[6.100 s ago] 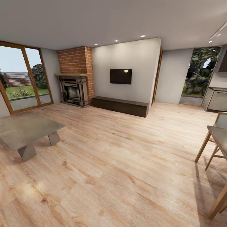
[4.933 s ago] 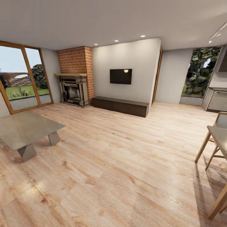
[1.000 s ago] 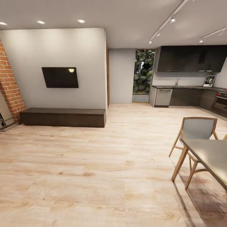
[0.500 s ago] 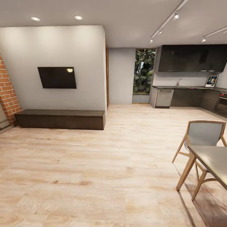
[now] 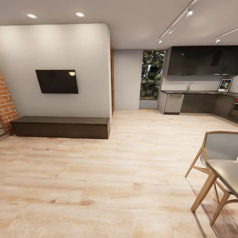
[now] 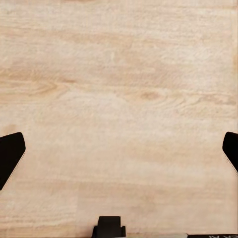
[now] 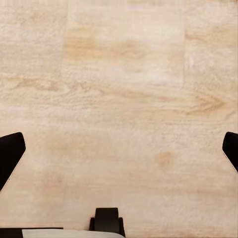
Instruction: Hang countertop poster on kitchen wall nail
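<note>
A pale wood floor (image 5: 109, 172) runs through an open room. On the left, a dark TV (image 5: 57, 81) hangs on a grey wall (image 5: 89, 53), above a long dark bench (image 5: 61, 127). A strip of brick (image 5: 6, 105) shows at the far left edge. Far off, a window (image 5: 151, 74) shows green leaves. To its right stand a steel dishwasher (image 5: 174, 103) and black upper cabinets (image 5: 201, 60). Near right, a wooden chair (image 5: 216, 155) with a grey back sits at a grey table (image 5: 229, 172). 2 ceiling spots (image 5: 55, 15) glow overhead.
</note>
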`<state>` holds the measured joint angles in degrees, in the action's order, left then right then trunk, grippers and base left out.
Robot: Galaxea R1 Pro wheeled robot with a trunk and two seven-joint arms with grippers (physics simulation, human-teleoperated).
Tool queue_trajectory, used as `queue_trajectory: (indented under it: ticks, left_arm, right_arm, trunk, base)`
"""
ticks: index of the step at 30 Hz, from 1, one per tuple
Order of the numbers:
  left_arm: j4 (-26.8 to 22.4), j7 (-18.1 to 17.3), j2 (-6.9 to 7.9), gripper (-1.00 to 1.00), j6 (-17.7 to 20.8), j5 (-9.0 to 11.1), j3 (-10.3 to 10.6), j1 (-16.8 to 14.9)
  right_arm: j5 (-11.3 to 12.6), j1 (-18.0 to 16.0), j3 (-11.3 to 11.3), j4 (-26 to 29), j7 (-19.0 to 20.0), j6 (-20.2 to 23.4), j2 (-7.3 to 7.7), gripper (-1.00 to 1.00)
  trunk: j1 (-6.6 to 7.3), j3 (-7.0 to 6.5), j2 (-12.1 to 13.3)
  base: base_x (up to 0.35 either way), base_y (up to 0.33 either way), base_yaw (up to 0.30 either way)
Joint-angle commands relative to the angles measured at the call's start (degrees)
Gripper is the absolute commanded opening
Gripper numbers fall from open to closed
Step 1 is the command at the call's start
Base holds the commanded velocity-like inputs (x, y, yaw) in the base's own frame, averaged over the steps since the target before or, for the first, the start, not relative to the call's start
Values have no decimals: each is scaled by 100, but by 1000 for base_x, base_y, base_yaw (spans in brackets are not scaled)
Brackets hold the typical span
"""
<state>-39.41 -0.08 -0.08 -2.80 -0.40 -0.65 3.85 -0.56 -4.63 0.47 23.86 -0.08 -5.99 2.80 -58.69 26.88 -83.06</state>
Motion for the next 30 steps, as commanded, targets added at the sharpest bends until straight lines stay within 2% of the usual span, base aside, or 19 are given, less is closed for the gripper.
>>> queue_trajectory:
  ticks: [1, 30]
  left_arm:
    - [-5, -1, -1, 100, -10, -4, -5, 1]
    - [-5, -1, -1, 100, -10, -4, -6, 1]
  right_arm:
    - [-7, -3, 5, -6, -1, -17, 0, 100]
    - [-6, -2, 14, -10, -1, -16, -7, 100]
  trunk:
    - [-4, 5, -2]
    - [-4, 5, -2]
  base:
    - [335, 0, 0]
    - [335, 0, 0]
